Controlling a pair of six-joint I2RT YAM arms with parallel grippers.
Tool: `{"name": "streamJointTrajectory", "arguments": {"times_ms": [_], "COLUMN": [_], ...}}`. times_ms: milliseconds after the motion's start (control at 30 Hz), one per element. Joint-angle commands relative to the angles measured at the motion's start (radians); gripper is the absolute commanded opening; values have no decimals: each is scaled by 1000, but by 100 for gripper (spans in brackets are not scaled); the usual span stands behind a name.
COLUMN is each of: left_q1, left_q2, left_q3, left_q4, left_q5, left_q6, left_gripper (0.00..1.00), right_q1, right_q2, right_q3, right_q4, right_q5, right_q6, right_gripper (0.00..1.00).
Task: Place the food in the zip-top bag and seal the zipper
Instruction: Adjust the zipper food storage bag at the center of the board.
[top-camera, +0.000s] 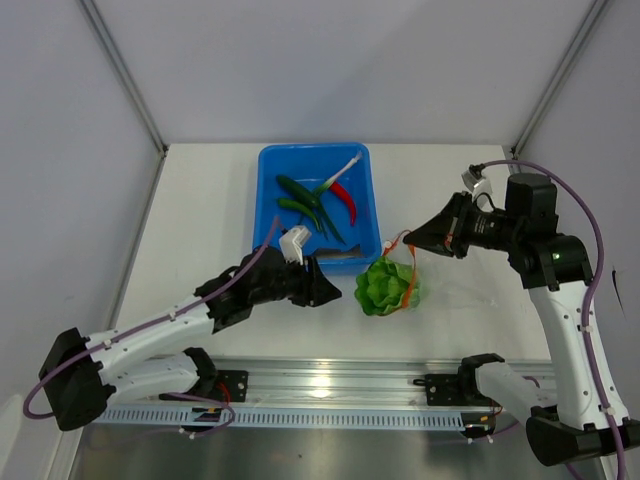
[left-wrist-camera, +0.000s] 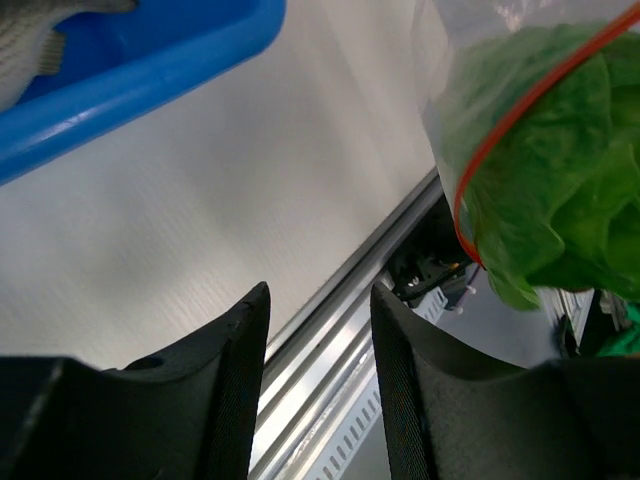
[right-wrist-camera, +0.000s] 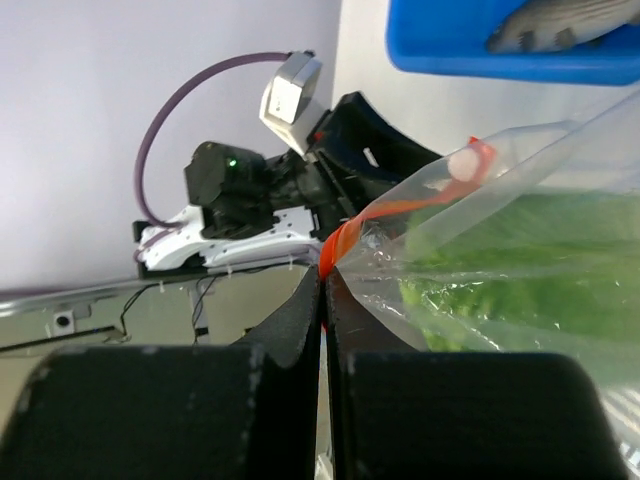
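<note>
Orange zipper (right-wrist-camera: 345, 235) between right fingers (right-wrist-camera: 290, 330)

bright, even light, faint soft shadows; overhead view sharp, both wrist views blurred up close.

The cabbage (left-wrist-camera: 560, 200) runs off the left wrist view's right edge, the blue bin (left-wrist-camera: 140, 80) off its top. Overhead, the clear bag (top-camera: 420, 275) shows barely any outline.

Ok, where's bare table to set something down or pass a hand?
Free: the table left of the blue bin, and right of it beyond the right gripper. Crowded: between bin, left gripper and the cabbage in the zip-top bag.
</note>
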Motion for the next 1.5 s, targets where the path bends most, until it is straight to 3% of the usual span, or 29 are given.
{"name": "streamJointTrajectory", "arguments": {"times_ms": [0, 133, 267, 400, 1233, 1467], "left_q1": [12, 18, 24, 46, 58, 20], "left_q2": [17, 173, 233, 264, 129, 136], "left_q3": [-23, 73, 130, 168, 113, 172], "left_q4": [147, 193, 227, 208, 357, 287], "left_q5": [68, 221, 242, 237, 384, 346], "left_q6": [-24, -24, -47, -52, -107, -38], "left_gripper": [47, 49, 61, 63, 61, 69], "right_q1": [4, 5, 11, 24, 61, 74], "right_q2": [-11, -14, -17, -20, -20, -19], "right_q3": [43, 40, 44, 43, -3, -22], "right_q4": [74, 87, 92, 118, 164, 198], "right_q5": [-108, -141, -152, -163, -158, -168], "right_q6": [48, 62, 69, 91, 108, 145], "right_gripper": [0, 0, 0, 0, 0, 0]}}
